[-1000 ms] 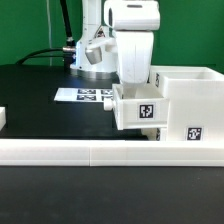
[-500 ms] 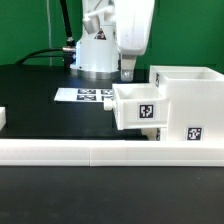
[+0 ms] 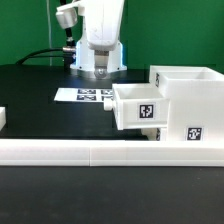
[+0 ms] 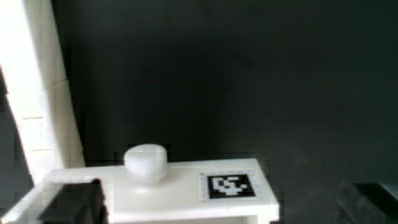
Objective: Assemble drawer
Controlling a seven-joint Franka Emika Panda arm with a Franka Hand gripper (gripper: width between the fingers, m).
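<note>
The large white casing (image 3: 186, 98) stands at the exterior view's right. A small tray (image 3: 137, 106) with a square tag sticks out of the casing's side. My gripper (image 3: 103, 68) hangs open and empty above the table, up and to the exterior view's left of the tray. In the wrist view the tray (image 4: 187, 190) lies below the gripper (image 4: 219, 203), showing its round knob (image 4: 146, 163) and a tag (image 4: 230, 186). The dark fingertips (image 4: 66, 206) stand wide apart at either side and touch nothing. A second small white part (image 3: 3, 118) lies at the exterior view's left edge.
A long low white rail (image 3: 100, 150) runs along the front of the black table and also shows in the wrist view (image 4: 39, 90). The marker board (image 3: 86, 95) lies flat behind the tray. The arm's base (image 3: 95, 55) and cables stand at the back.
My gripper has let go of the tray, risen, and moved to the exterior view's left. The tray stays in the casing's side.
</note>
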